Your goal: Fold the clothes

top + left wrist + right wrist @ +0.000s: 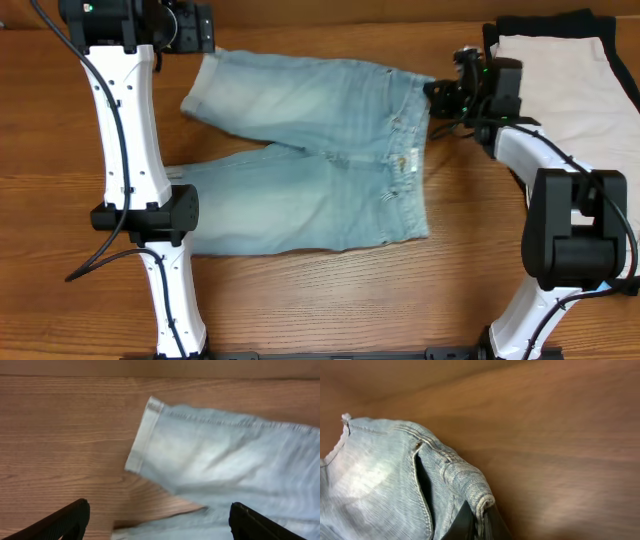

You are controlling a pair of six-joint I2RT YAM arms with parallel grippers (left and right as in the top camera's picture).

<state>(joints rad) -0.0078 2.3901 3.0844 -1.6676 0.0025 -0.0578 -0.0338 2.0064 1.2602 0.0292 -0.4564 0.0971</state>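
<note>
Light blue denim shorts [320,160] lie flat on the wooden table, waistband to the right, legs to the left. My right gripper [437,92] is shut on the far corner of the waistband [470,485]; in the right wrist view the fingers [479,522] pinch the band's edge. My left gripper [200,35] hovers open near the far leg's cuffed hem [142,435]; its fingers [157,520] stand wide apart with nothing between them.
A folded cream garment [565,85] on dark cloth lies at the far right. The left arm [130,150] stretches along the table's left side and the right arm [570,220] along the right side.
</note>
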